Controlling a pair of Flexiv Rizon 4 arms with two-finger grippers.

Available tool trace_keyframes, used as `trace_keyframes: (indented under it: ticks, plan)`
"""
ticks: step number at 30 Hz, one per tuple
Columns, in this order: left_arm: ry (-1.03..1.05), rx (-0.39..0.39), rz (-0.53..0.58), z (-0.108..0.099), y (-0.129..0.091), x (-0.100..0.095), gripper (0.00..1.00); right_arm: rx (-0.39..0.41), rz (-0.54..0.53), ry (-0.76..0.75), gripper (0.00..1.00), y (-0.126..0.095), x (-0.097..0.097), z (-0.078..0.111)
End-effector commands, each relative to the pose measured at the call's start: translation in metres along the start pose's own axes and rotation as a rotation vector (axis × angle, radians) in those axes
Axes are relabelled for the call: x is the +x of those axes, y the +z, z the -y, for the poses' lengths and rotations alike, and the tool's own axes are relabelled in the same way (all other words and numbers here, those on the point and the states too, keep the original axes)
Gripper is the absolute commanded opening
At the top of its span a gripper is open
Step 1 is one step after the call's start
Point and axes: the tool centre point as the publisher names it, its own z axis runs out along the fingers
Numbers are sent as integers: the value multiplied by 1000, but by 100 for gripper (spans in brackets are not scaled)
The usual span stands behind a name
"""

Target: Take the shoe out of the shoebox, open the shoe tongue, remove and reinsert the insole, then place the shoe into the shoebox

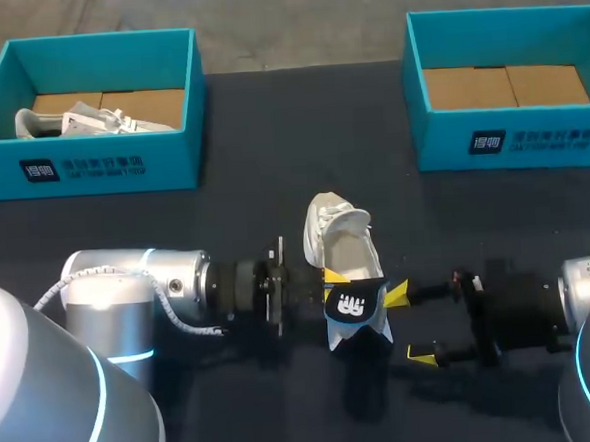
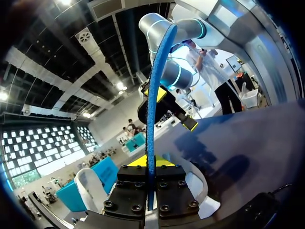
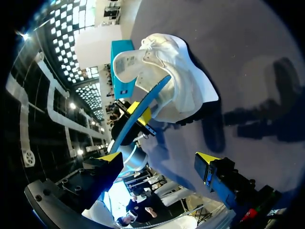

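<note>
A white shoe lies on the dark table at the middle, toe toward the boxes. My left gripper is shut on a blue insole with a white logo, held over the shoe's heel. In the left wrist view the insole stands edge-on, clamped in my left gripper, with the shoe below. My right gripper stands open just right of the insole, holding nothing. In the right wrist view the shoe and insole lie ahead of the open right gripper.
A teal shoebox at the back left holds a second white shoe. Another teal shoebox at the back right shows only its cardboard floor. Dark table stretches between the boxes and the shoe.
</note>
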Motion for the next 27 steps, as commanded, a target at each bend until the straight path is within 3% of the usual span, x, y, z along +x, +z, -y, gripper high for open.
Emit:
trace_keyframes:
  ticks: [1, 13, 27]
  plan:
    - [3, -4, 5, -4, 1, 0, 0, -3, 2, 0, 100, 0, 0, 1]
    - [5, -8, 6, -10, 2, -3, 0, -3, 2, 0, 100, 0, 0, 1]
    - [5, -18, 13, -21, 3, -8, 0, 23, 0, -5, 100, 21, 2, -12]
